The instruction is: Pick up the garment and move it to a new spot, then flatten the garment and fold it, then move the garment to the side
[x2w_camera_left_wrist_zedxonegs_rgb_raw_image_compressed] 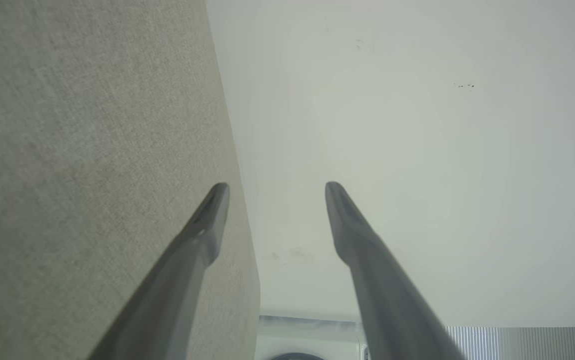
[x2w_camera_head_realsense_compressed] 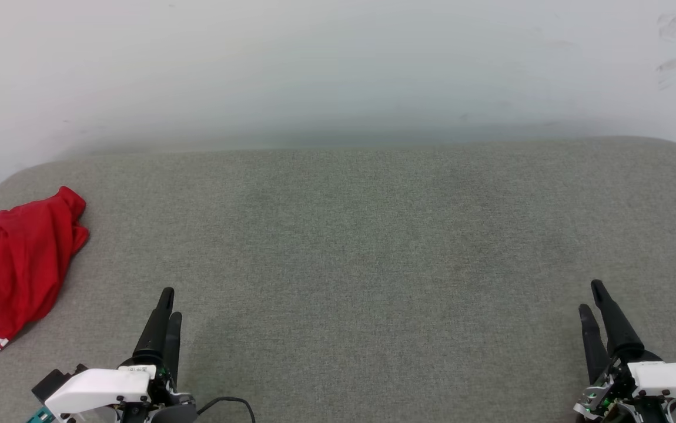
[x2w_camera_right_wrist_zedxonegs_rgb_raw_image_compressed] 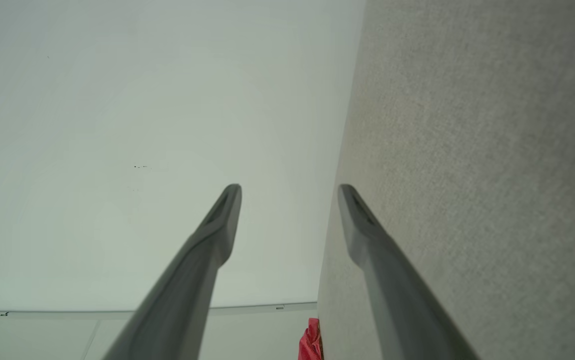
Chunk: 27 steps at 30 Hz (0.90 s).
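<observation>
Red and limp, the garment [x2w_camera_head_realsense_compressed: 20,258] lies crumpled well left of the left gripper [x2w_camera_head_realsense_compressed: 171,304], clear of its tips. That one and the right gripper [x2w_camera_head_realsense_compressed: 590,296] stand spread, holding nothing. Looks light, floppy; I'd pinch a raised fold nearest those tips.

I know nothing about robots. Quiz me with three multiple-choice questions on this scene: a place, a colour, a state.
1. Where on the grey fabric surface is the garment? A) far left B) centre C) far right
2. Its main colour? A) blue B) red C) green
3. The left gripper and right gripper are: A) gripping cloth B) open, empty C) shut
Answers: 1A, crumpled at the left edge; 2B, mostly red cloth; 3B, each wrist view shows a wide gap with nothing in it.
</observation>
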### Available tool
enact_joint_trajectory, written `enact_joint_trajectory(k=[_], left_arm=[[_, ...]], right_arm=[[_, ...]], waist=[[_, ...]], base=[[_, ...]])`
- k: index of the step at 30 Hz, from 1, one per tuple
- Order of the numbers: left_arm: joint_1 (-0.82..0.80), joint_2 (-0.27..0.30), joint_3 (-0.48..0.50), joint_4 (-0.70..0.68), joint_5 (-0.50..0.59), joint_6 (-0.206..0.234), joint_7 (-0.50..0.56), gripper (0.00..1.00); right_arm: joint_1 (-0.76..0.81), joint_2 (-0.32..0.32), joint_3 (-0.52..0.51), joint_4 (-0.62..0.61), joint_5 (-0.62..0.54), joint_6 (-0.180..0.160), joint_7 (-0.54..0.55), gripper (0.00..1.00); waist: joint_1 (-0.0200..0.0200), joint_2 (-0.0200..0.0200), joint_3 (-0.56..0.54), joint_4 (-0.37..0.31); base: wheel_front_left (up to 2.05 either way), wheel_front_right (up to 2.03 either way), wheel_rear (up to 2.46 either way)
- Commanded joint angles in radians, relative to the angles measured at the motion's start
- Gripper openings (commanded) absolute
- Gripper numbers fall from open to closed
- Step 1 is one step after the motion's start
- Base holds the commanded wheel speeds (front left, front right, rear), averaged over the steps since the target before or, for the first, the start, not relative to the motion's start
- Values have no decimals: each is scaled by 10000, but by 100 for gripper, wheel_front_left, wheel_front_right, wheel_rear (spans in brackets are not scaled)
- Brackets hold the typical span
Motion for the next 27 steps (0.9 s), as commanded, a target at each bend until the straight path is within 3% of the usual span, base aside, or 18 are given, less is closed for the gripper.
enact_joint_trajectory(k=[1,27], left_arm=[[-163,19,-13,-304,426,23,-157,100],[-13,31,-801,-1667,5601,1417,-1232,100]], right_arm=[[-66,-7,-97,-310,-370,14,-152,100],[471,-5,2,-2072,-5878,17,-1230,100]], waist=[[0,0,6,-1],[0,0,63,4]], base=[[0,0,0],[0,0,0]])
